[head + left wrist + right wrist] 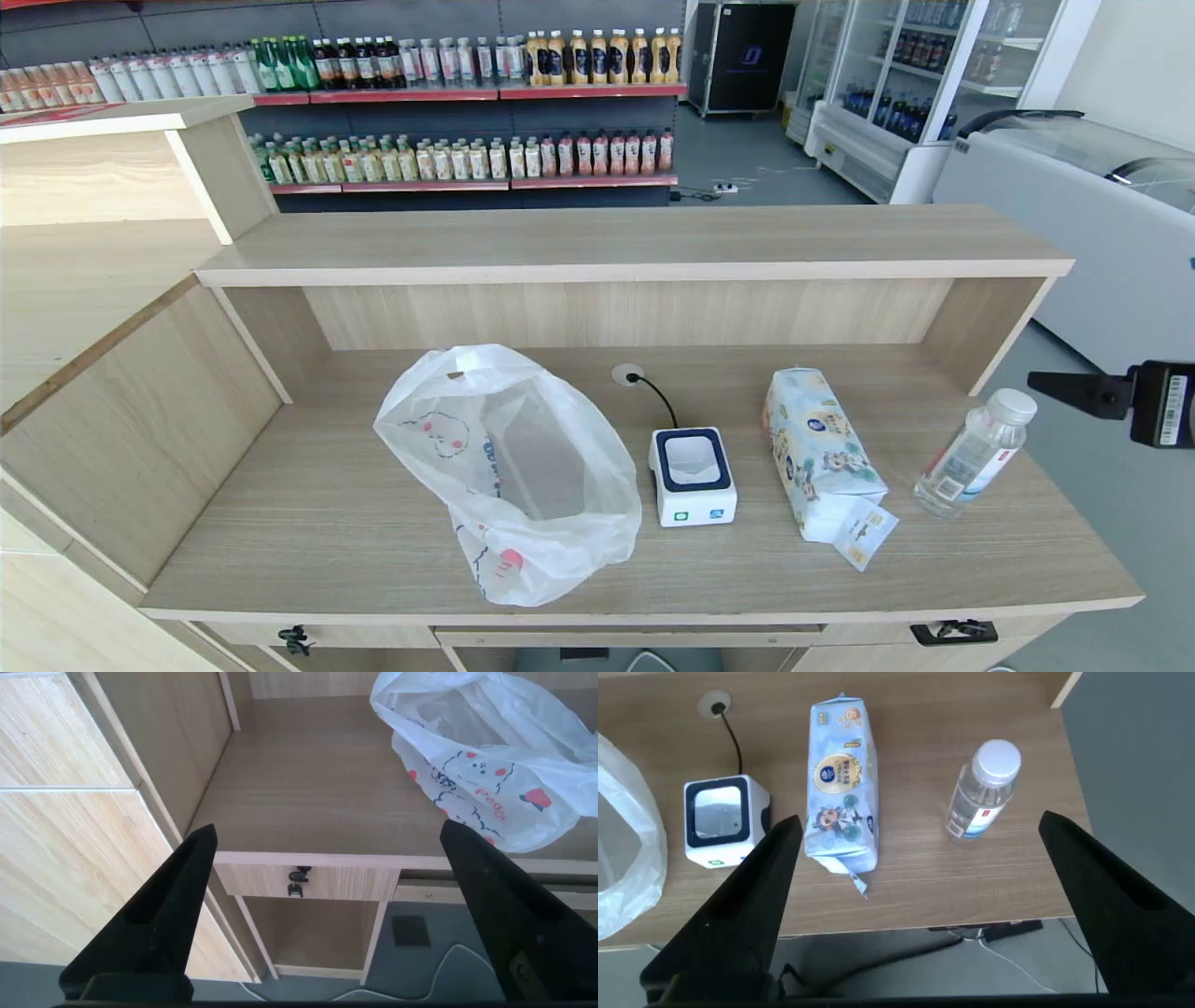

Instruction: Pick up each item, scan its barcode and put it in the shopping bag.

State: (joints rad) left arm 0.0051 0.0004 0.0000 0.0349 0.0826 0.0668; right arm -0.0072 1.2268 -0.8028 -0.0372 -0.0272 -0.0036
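Setting: a shop's wooden checkout counter [327, 523], drink shelves [467, 93] behind.
Items: tissue pack [822, 453] lying flat; water bottle [976, 453] standing near it, at the counter's right end.
Scanner [692, 476]: between pack and bag.
Shopping bag [509, 467]: white, mouth open, mid-counter.
Left gripper [327, 835]: spread wide, empty, off the counter's front-left edge.
Right gripper [922, 826]: spread wide, empty, above pack and bottle.
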